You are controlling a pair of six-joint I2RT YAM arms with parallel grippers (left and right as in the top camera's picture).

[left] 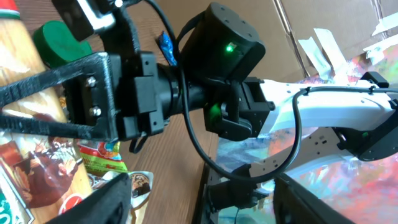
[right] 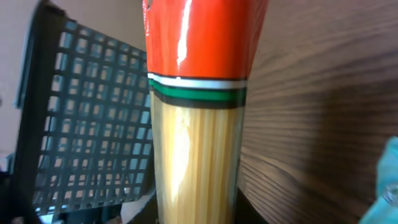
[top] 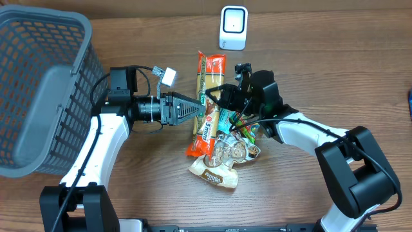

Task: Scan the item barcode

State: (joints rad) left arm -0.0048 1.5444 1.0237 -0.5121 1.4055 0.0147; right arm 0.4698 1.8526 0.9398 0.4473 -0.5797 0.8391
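Observation:
The item is a long spaghetti pack [top: 211, 71] with an orange end, clear in the middle, standing out from a pile of snacks at the table's centre. My right gripper [top: 222, 96] is shut across the pack's middle. In the right wrist view the pack [right: 196, 155] fills the gap between the jaws of the right gripper [right: 199, 214]. My left gripper [top: 196, 111] points at the pack's left edge, open and holding nothing. Its fingers [left: 106, 199] stand wide apart in the left wrist view. A white scanner [top: 233, 27] stands at the far edge.
A grey mesh basket [top: 38, 84] fills the left side and shows behind the pack [right: 87, 124]. Snack bags [top: 222, 158] and a green packet [top: 225, 119] lie under and beside the spaghetti. Both arms crowd the centre.

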